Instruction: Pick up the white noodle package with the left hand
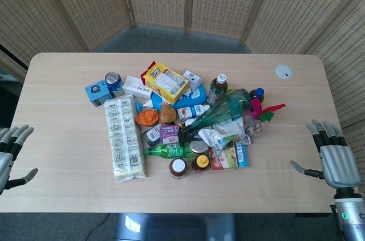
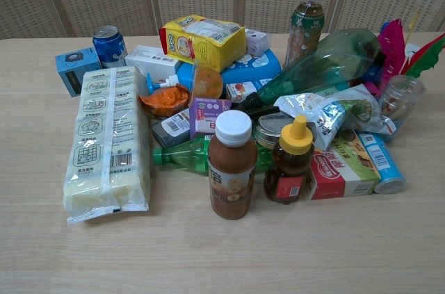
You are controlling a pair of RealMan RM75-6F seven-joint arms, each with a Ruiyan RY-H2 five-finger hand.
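The white noodle package [image 1: 124, 137] is a long pale pack lying flat at the left side of the pile; the chest view shows the noodle package [image 2: 106, 139] lengthwise at the left. My left hand [image 1: 11, 155] hovers at the table's left edge, well left of the package, fingers spread and empty. Over at the right edge, my right hand [image 1: 332, 155] is also spread and holds nothing. Neither hand shows in the chest view.
A crowded pile sits beside the package: blue can [image 1: 113, 81], blue box [image 1: 98, 92], yellow box [image 1: 165, 81], green bottle [image 1: 168, 151], brown white-capped bottle [image 2: 232, 165], honey bottle [image 2: 291, 160], large green bottle [image 1: 222, 110]. A white disc [image 1: 283, 71] lies far right.
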